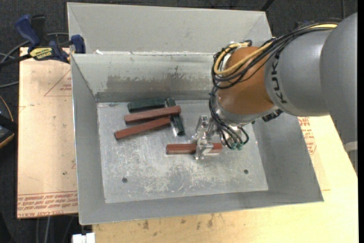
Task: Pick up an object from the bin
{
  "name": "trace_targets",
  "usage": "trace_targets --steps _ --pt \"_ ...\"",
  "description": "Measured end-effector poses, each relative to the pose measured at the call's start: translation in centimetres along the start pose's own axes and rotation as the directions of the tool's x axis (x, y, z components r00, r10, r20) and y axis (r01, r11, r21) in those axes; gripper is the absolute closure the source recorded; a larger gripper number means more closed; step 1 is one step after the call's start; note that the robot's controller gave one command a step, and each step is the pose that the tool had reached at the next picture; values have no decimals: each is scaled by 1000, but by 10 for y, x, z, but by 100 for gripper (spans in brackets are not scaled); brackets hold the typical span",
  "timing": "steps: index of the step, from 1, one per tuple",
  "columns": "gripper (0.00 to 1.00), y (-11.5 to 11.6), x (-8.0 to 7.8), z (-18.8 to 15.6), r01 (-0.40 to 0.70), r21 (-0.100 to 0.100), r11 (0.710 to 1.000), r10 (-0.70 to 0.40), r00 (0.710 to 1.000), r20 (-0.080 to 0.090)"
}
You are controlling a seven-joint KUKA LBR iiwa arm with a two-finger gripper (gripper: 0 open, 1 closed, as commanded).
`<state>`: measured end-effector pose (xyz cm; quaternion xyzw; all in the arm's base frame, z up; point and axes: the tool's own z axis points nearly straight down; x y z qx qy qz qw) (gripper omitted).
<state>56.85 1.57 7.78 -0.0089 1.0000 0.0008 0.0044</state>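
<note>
Bin floor at 6 o'clock is scratched grey metal with nothing on it, so there is room on the near side if the pick needs to drag or tip.

Just to 3 o'clock of the floor's middle lies the task's thing, a short reddish-brown bar, flat on the metal, its long axis running 9 to 3 o'clock. The gripper is down on it, toward its 3 o'clock end, with the fingers standing at the bar. Whether they have closed on it I cannot tell.

Since the hold sits off the bar's middle, my judgement is that the 9 o'clock end will sag when lifted. A firm squeeze across the narrow width and a straight vertical rise should keep it from swinging. The loose cables hanging by the wrist are close to the bar's 3 o'clock end and could snag it.

Further off, toward 10 o'clock, two more reddish-brown bars lie near each other at a slant. A small dark bar sits at their 3 o'clock ends and a dark green bar beyond them by the back wall. All are apart from the gripped one, so a straight lift should not disturb them.
</note>
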Motion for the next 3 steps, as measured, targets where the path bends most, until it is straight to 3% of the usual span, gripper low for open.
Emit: trace_targets --steps 1,2,3 --pt "100 0 0 0 0 0 1000 0 1000 0" --pt "100 -3 0 0 80 -4 997 -80 997 5" --pt "100 -26 -15 -191 37 0 999 -37 999 -9"
